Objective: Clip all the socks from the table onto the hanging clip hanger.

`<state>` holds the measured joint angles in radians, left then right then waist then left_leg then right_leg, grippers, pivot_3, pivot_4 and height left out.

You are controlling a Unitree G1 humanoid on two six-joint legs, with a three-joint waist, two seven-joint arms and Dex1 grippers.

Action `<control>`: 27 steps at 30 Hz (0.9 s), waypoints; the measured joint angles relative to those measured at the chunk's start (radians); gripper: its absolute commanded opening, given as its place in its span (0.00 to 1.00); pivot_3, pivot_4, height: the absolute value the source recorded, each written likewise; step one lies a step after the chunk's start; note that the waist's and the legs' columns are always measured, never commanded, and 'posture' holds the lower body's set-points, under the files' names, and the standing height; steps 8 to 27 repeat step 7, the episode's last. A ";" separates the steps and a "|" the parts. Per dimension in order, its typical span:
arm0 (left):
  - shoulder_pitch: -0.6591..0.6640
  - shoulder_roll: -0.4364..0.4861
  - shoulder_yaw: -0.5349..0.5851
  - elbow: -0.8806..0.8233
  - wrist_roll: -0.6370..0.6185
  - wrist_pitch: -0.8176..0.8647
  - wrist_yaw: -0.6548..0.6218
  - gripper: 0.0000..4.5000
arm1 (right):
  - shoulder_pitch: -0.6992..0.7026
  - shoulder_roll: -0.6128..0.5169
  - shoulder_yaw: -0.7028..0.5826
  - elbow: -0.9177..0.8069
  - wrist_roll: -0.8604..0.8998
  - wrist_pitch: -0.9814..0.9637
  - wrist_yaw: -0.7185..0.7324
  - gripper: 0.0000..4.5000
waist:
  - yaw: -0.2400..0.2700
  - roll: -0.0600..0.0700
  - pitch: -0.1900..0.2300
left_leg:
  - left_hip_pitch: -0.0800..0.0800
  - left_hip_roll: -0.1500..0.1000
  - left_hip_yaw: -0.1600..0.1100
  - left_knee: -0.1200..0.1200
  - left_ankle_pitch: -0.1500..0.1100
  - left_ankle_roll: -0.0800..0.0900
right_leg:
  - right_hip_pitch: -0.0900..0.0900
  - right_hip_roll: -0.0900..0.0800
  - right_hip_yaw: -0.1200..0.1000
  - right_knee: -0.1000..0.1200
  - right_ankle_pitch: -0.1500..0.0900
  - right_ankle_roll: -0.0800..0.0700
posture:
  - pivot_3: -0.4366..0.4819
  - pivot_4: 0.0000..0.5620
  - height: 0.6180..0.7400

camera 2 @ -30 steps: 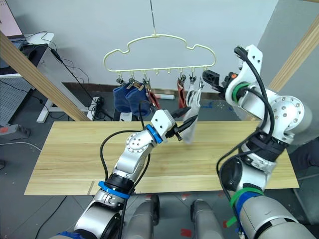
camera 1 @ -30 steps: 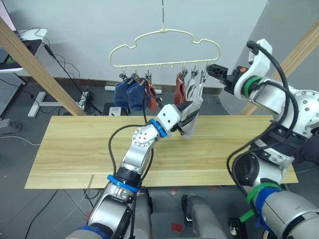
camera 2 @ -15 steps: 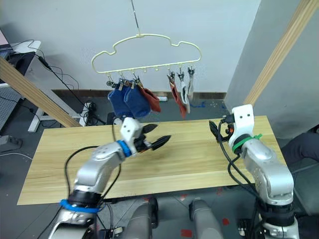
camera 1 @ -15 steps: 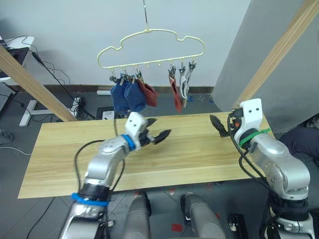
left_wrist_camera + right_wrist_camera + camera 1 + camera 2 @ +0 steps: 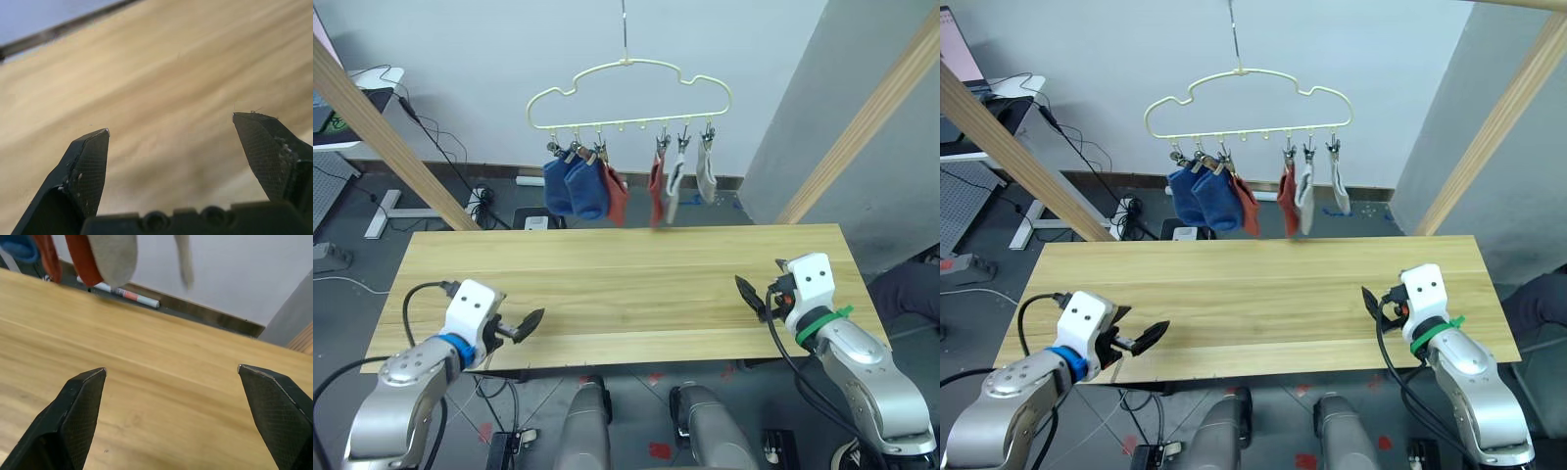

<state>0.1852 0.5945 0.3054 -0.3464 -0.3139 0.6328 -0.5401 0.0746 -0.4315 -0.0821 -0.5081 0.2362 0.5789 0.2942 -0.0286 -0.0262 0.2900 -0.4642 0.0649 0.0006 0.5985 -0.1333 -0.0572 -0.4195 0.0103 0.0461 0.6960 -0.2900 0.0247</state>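
Wooden planks make up the surface (image 5: pixel 607 294), the largest thing here, and it now lies bare of socks from end to end. A second ago the left arm was up at the hanger with a grey sock pinched in its pincer while the right arm reached for the clips at 1 o'clock; both arms have since dropped back and come to the near edge. That reads as the last sock going on, so the task looks finished.

Behind the surface at 12 o'clock hangs the clip hanger (image 5: pixel 628 80), pale yellow wire in a cloud outline. Along its bottom bar all six socks are clipped: two blue socks (image 5: pixel 574 188) and a rust red sock (image 5: pixel 616 194) bunched together at the left end, then a second rust red sock (image 5: pixel 656 191), a light grey sock (image 5: pixel 674 193) and another light grey sock (image 5: pixel 707 179) at the right end.

Slanted wooden poles (image 5: pixel 862 117) flank the scene at 10 and 2 o'clock, well apart from the hanger. Cables and a power strip (image 5: pixel 480 191) lie on the floor behind.

Left pincer (image 5: pixel 525 323) hovers at 8 o'clock, released and empty. Right pincer (image 5: pixel 750 296) sits at 4 o'clock, likewise spread wide with nothing in it. Nothing stands in the way.
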 measured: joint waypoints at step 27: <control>0.018 -0.007 0.099 0.019 -0.023 -0.078 -0.008 1.00 | 0.014 -0.007 -0.037 -0.001 0.000 0.000 0.009 1.00 | 0.014 0.000 0.000 | 0.000 -0.001 0.002 0.000 0.000 0.000 | 0.000 -0.004 0.000 -0.001 -0.001 -0.002 | 0.55 0.48 1.00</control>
